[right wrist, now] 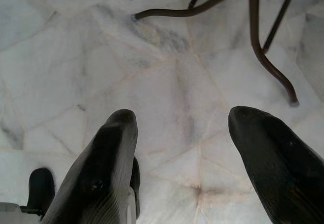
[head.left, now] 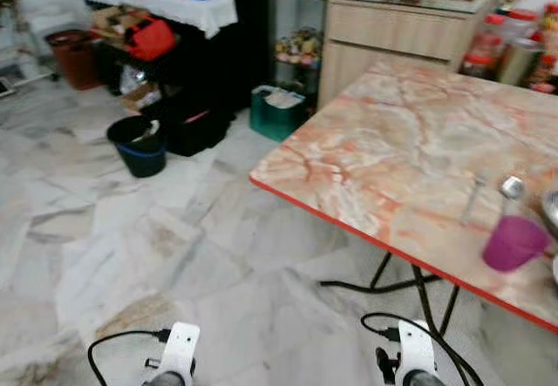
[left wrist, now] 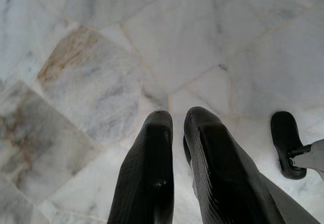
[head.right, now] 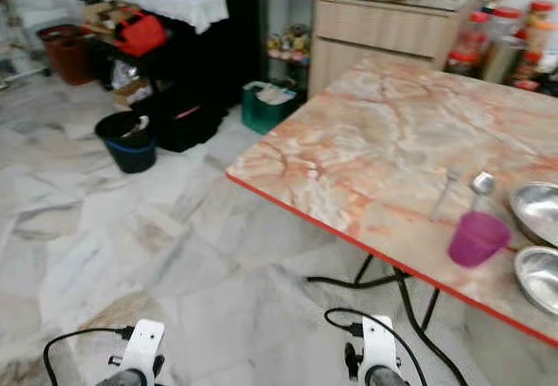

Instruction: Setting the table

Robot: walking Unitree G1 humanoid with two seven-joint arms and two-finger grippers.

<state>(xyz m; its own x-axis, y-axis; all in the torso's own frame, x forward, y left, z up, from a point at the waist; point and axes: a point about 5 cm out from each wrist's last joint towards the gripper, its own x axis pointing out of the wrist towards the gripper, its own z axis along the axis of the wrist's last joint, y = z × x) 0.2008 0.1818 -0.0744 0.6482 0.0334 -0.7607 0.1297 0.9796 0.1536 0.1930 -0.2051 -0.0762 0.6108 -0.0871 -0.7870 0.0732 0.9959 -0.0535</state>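
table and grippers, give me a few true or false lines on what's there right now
1. The purple cup stands on the marble table. True.
2. Two metal bowls sit beside the cup. True.
3. The right gripper is clamped on a spoon. False: it is open, empty, hanging above the floor.
4. The left gripper holds the cup. False: its fingers are together, empty, over the floor.
5. A black bucket stands on the floor. True.
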